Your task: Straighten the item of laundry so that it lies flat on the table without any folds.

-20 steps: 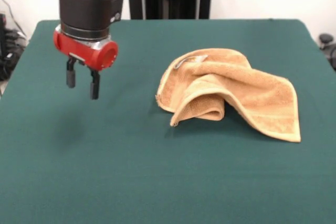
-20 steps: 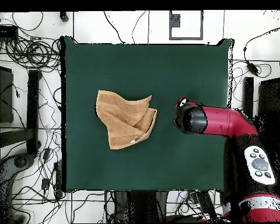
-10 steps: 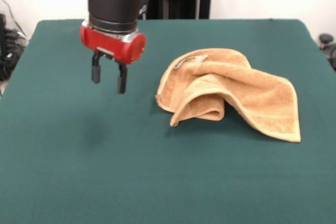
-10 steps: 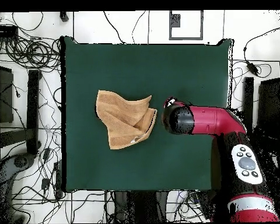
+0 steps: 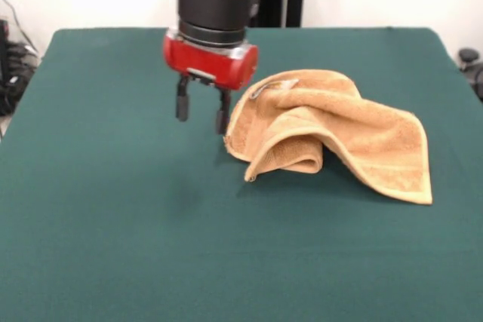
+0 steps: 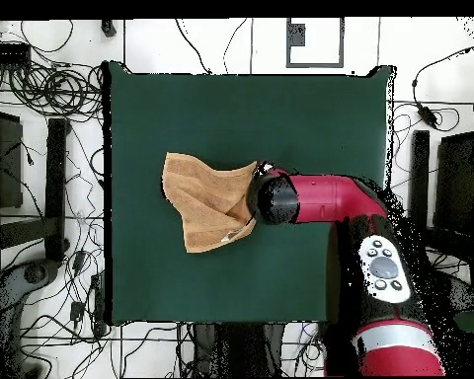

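Note:
The item of laundry [image 5: 332, 137] is a tan terry towel, crumpled and folded over itself on the dark green table [image 5: 113, 246]. A small white tag shows at its far edge. My gripper [image 5: 202, 109] hangs open just left of the towel's left edge, above the cloth, with nothing between its fingers. In the overhead view the towel [image 6: 197, 197] lies left of centre on the table [image 6: 320, 118]. There the red arm's end covers the towel's right corner and hides the gripper.
Cables and equipment [image 6: 43, 89] crowd the floor around the table in the overhead view. The table's edges lie clear of the towel on every side.
The gripper has travelled rightward in the front view, from the table's left part to the towel's left edge, staying open. The towel has not moved.

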You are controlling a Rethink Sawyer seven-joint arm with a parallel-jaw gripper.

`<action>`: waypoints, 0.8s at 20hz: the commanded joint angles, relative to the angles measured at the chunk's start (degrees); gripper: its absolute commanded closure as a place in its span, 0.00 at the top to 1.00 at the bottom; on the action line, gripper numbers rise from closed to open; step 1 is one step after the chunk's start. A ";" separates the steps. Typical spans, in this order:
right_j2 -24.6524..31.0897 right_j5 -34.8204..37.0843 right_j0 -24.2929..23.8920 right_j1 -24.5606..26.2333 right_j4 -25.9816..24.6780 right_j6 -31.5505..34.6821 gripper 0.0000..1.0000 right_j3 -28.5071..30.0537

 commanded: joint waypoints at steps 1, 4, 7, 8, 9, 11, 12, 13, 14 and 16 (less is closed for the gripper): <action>-0.93 3.89 6.70 4.49 3.24 8.91 1.00 1.96; -2.73 3.46 9.56 6.13 4.72 11.73 1.00 0.23; -4.30 3.16 12.13 7.78 6.62 13.97 1.00 -1.56; -4.79 3.31 12.75 8.25 7.30 13.99 1.00 -2.20; -5.21 3.39 13.30 8.53 7.95 14.02 1.00 -2.55; -5.86 3.70 14.01 8.99 9.13 13.58 1.00 -3.22; -6.15 3.57 14.27 9.21 9.64 13.39 1.00 -3.41; -6.45 3.34 14.54 9.49 10.14 13.24 1.00 -3.59; -6.74 3.11 14.82 9.78 10.65 13.10 1.00 -3.76; -7.06 2.13 14.89 10.58 11.44 12.53 1.00 -4.26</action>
